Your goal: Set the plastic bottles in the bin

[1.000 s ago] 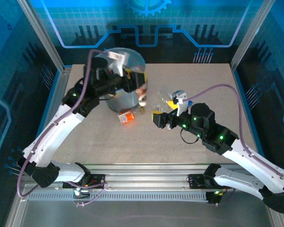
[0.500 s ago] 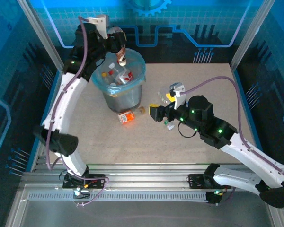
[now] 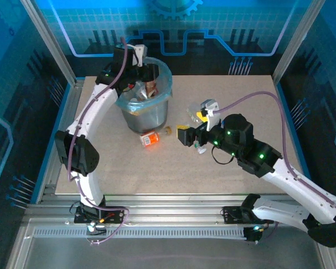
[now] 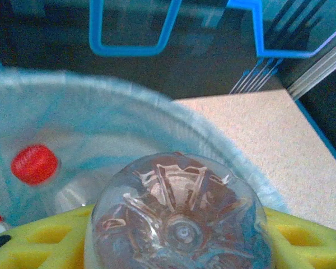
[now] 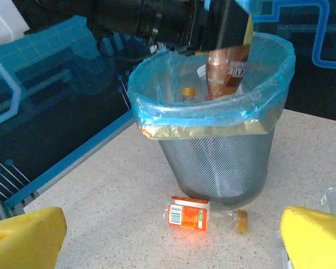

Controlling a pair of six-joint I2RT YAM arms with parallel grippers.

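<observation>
Above the bin (image 3: 151, 115), left claw (image 3: 148, 77) pointing down, gripping a bottle (image 4: 182, 224), right claw (image 3: 191, 126) low, spread open

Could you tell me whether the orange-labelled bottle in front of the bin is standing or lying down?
Lying down: the orange-labelled bottle rests on its side on the table, just outside the bin.

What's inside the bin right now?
The left gripper holds a brown-labelled bottle dipped into the bin. Deeper in, a red cap and an orange cap show. The held bottle and the bin's wall hide the bottom.
</observation>
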